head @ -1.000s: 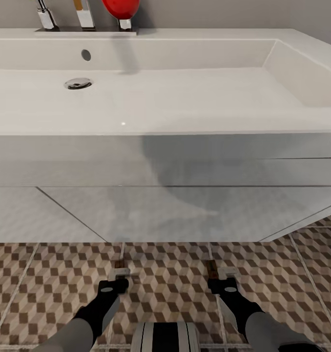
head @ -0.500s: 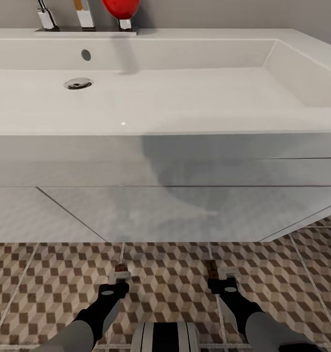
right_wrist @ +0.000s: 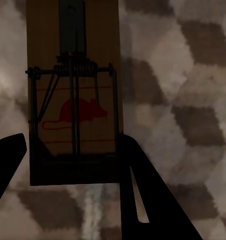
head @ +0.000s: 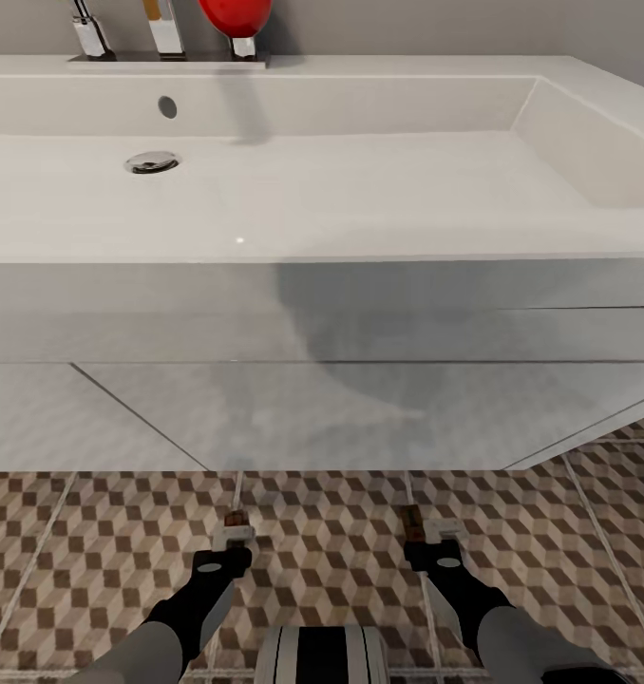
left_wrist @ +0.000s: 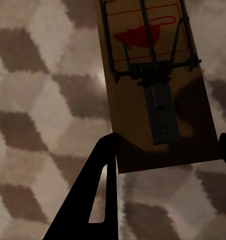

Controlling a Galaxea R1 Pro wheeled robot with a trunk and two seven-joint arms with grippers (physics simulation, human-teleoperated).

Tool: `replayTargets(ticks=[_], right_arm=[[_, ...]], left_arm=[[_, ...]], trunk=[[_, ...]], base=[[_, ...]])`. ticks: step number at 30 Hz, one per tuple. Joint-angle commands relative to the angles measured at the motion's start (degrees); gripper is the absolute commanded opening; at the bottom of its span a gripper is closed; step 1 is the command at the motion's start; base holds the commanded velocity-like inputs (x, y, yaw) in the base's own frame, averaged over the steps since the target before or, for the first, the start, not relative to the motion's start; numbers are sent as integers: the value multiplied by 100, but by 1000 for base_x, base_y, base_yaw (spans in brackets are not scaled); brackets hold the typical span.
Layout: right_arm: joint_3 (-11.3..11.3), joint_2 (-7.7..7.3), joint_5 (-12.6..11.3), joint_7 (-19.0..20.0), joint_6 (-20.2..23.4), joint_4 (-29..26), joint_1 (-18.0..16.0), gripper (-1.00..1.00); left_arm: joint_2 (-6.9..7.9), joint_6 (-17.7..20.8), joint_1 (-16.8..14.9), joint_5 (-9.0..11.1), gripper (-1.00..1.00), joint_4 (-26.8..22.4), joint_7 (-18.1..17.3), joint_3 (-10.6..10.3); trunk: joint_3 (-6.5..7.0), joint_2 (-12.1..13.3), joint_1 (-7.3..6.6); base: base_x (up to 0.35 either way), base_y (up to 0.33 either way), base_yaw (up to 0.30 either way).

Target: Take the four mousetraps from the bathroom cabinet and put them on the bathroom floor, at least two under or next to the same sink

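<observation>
**Now both traps are between spread jaws below the sink**

Down at our left gripper (head: pixel 229 551), the jaws stand apart on either side of one end of a mousetrap (left_wrist: pixel 155 82), a flat brown wooden board carrying a dark wire spring, a metal tab and a red mouse print. Our right gripper (head: pixel 434 546) is likewise spread about the end of a second mousetrap (right_wrist: pixel 73 95) of the same make. We cannot tell whether either finger touches its board. Both traps are seen against the bathroom floor (head: pixel 331 541), whose square tiles bear a brown, beige and white cube pattern with pale grout, just in front of the glossy white vanity under the wide rectangular sink (head: pixel 360 190). Compared with a second ago, our left gripper sits slightly lower in the head view; the right looks unchanged.
</observation>
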Motion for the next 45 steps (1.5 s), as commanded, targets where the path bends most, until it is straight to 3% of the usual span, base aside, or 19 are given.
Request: replayTargets(ticks=[1,6,12,33,40,45], right_arm=[[32,0,31,-35,3,4,-3,-100],[32,0,30,-35,3,4,-3,-100],[32,0,31,-35,3,4,-3,-100],[32,0,31,-35,3,4,-3,-100],[25,0,38,-35,-6,4,-3,-100],[28,0,36,-35,-108,4,-3,-100]], left_arm=[[-5,38,1,-34,-100,-12,12,15],[-9,37,0,-34,-100,-16,12,19],[-8,35,2,-34,-100,-20,12,16],[-2,-4,1,-34,-100,-37,12,21],[2,-476,2,-45,-100,33,12,4],[4,-579,1,-46,-100,61,12,-4]], trunk=[[-3,-1,-1],[-3,-1,-1],[-136,-9,14],[-136,-9,14],[-136,-9,14],[-136,-9,14]], base=[[0,0,0],[0,0,0],[0,0,0],[0,0,0],[0,0,0],[0,0,0]])
